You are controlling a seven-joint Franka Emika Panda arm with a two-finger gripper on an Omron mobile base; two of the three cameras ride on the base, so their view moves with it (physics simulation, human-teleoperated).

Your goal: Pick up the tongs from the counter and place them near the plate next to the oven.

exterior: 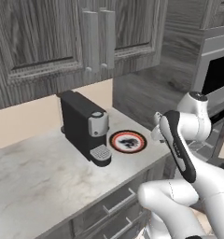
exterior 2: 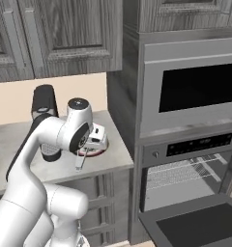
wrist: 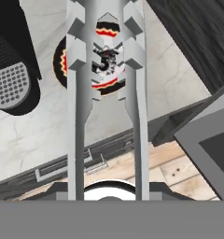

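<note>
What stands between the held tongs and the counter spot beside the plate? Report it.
Nothing visible. The slim silver-grey metal tongs hang in the tool above the small red-ringed round plate; the black coffee machine stands aside.

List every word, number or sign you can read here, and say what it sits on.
No text can be read.
Oven control panel: small pale marks, too small and blurred to read.
Plate centre: a black pattern, not lettering.
Coffee machine: no label or brand visible.
Tongs, held in the gripper: no marking.
</note>
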